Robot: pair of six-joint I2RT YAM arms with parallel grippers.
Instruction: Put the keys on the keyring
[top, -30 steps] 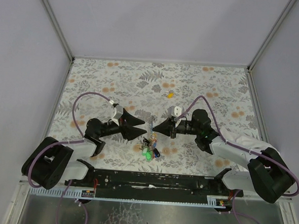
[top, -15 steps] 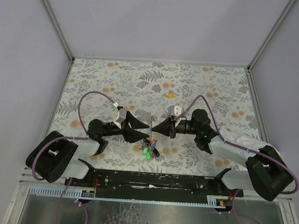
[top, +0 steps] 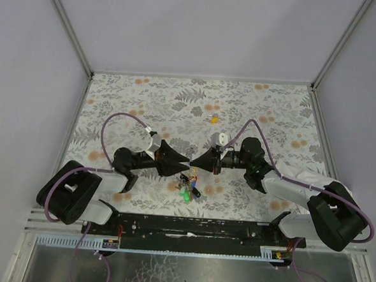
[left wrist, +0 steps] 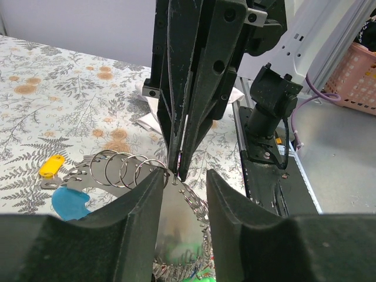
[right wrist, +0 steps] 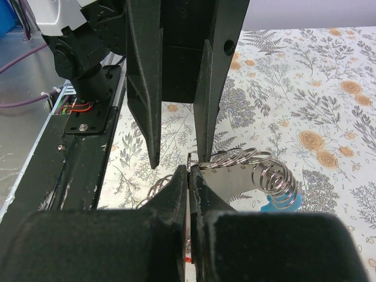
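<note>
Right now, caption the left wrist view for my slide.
Open left end effector faces shut right end effector pinching thin silvery metal keyring; small yellow-capped metal key lies apart.

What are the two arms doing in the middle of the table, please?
The right gripper, shut on the keyring, meets the left gripper tip to tip over the bunch of keys. The left gripper is open, facing the right one's tips. One yellow key lies apart, farther back on the table, not yet on the ring.
</note>
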